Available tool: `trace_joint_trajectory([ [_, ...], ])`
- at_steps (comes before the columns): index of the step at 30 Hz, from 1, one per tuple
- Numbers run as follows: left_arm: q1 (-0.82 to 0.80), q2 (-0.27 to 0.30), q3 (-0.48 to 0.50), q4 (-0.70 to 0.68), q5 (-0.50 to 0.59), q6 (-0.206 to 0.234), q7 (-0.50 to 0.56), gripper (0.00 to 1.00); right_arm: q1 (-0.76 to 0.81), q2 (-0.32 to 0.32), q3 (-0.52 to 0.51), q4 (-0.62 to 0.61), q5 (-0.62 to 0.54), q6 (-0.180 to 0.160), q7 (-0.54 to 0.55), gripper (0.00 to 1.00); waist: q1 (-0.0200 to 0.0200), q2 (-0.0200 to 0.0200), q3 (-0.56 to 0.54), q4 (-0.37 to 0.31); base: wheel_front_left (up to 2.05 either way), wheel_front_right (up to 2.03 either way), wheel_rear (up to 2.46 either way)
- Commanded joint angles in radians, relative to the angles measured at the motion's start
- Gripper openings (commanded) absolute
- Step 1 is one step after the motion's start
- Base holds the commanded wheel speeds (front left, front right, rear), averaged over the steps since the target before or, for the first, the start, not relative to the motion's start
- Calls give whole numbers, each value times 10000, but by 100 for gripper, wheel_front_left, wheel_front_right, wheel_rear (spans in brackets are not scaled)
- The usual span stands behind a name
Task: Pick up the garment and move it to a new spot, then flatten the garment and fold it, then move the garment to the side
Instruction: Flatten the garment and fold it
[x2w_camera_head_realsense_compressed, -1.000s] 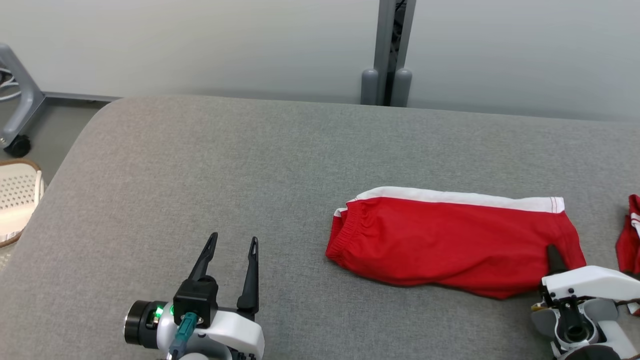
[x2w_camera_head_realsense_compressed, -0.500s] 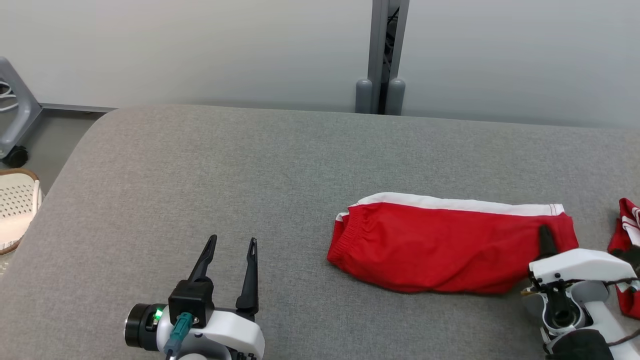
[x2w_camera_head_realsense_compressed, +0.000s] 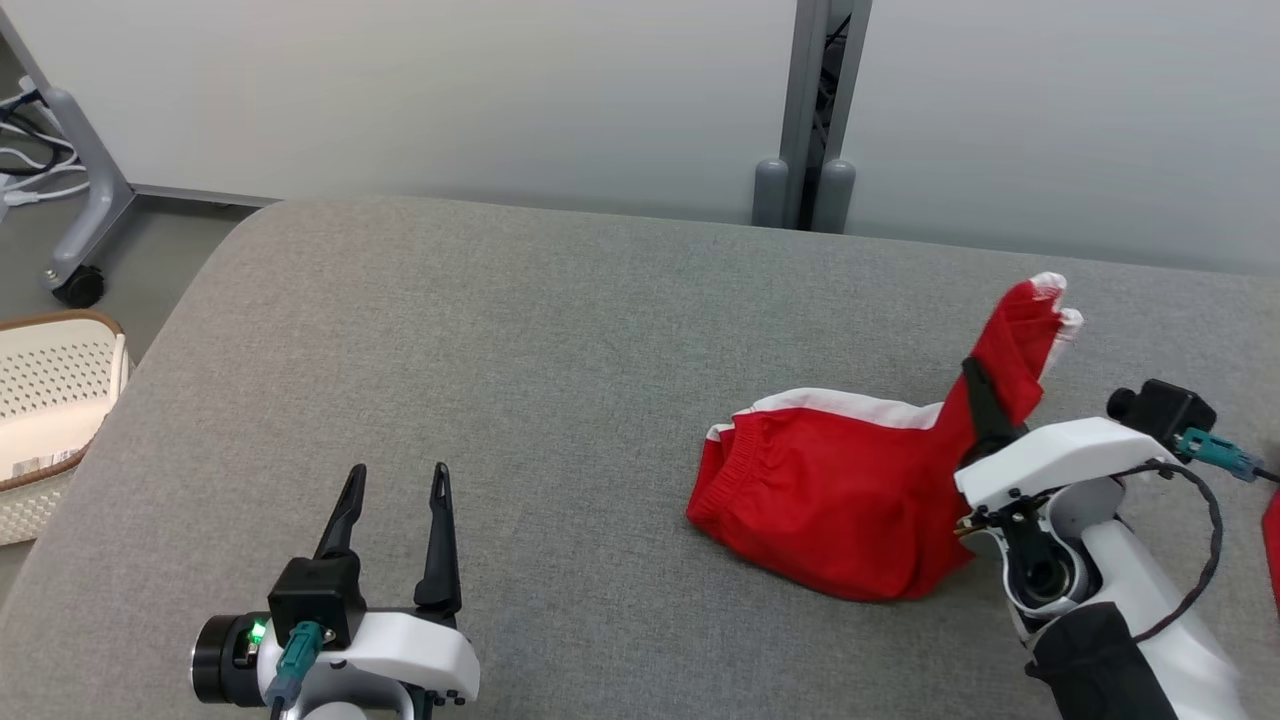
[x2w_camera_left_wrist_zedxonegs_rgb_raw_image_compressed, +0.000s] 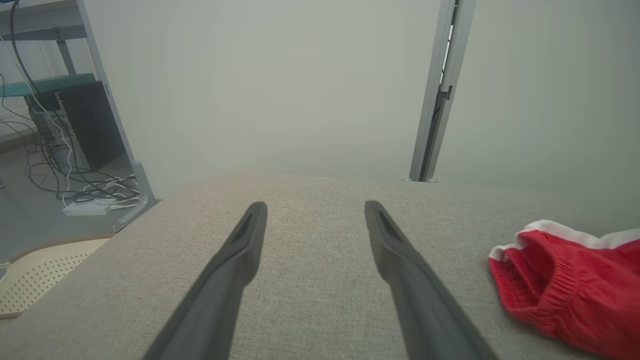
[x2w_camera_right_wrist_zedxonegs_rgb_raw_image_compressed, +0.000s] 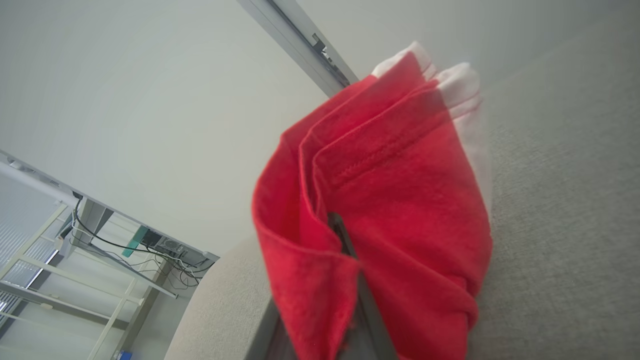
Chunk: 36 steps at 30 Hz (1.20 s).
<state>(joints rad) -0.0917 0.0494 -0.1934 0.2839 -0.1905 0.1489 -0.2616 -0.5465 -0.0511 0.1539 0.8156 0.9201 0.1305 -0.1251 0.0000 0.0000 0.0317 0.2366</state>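
Red shorts with white trim (x2w_camera_head_realsense_compressed: 830, 500) lie on the grey cushioned table (x2w_camera_head_realsense_compressed: 520, 330), right of centre. Their right end is lifted off the surface, and my right gripper (x2w_camera_head_realsense_compressed: 985, 405) is shut on that raised hem. In the right wrist view the red cloth (x2w_camera_right_wrist_zedxonegs_rgb_raw_image_compressed: 390, 200) wraps around my fingers and hides most of them. My left gripper (x2w_camera_head_realsense_compressed: 395, 490) hovers open at the lower left, well apart from the shorts, with nothing between its fingers. In the left wrist view the waistband end of the shorts (x2w_camera_left_wrist_zedxonegs_rgb_raw_image_compressed: 565, 280) lies to the right of my open fingers (x2w_camera_left_wrist_zedxonegs_rgb_raw_image_compressed: 400, 260).
A white perforated basket (x2w_camera_head_realsense_compressed: 50, 410) stands on the floor off the table's left edge. A grey wheeled stand leg (x2w_camera_head_realsense_compressed: 85, 220) is at the far left. A grey post (x2w_camera_head_realsense_compressed: 815, 110) rises behind the table. Another bit of red cloth (x2w_camera_head_realsense_compressed: 1272, 530) shows at the right edge.
My right gripper has risen and swung left, lifting the shorts' right end off the table and bunching them. The camera has shifted. The left gripper stays open.
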Motion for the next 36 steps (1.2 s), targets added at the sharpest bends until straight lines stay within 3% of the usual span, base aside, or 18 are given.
trace_joint_trajectory([
  [1, -56, 32, 59, -48, -5, -60, -34, 100, -53, -17, 251, -161, 163, 7, 73, 0, 0, 0, 73, 98, 0, 0, 0],
  [9, -215, 38, -207, -73, -309, 11, -34, 100, 233, -42, 2269, -415, 1130, 7, 68, 0, 0, 0, 354, 491, 0, 0, 0],
  [26, -455, 35, -744, -18, -581, 211, -34, 100, -192, -35, 4604, 805, 3007, 9, -388, 0, 0, 0, 877, 1166, 0, 0, 0],
  [27, -446, 35, -760, -7, -590, 225, -34, 100, -194, -23, 4664, 943, 3142, 7, -387, 27, 0, 0, 888, 1188, 0, 0, 0],
  [28, -433, 35, -773, 5, -599, 225, -34, 100, -242, -28, 4768, 1066, 3220, 7, -456, 70, 0, 0, 892, 1207, 0, 0, 0],
  [29, -420, 35, -781, 20, -606, 234, -34, 100, -273, -29, 4891, 1116, 3349, 7, -448, 100, 0, 0, 893, 1222, 0, 0, 0],
  [36, -362, 32, -686, 123, -547, 256, -34, 100, -413, -39, 5791, 898, 4161, 9, -610, 100, 0, 0, 744, 1114, 0, 0, 0],
])
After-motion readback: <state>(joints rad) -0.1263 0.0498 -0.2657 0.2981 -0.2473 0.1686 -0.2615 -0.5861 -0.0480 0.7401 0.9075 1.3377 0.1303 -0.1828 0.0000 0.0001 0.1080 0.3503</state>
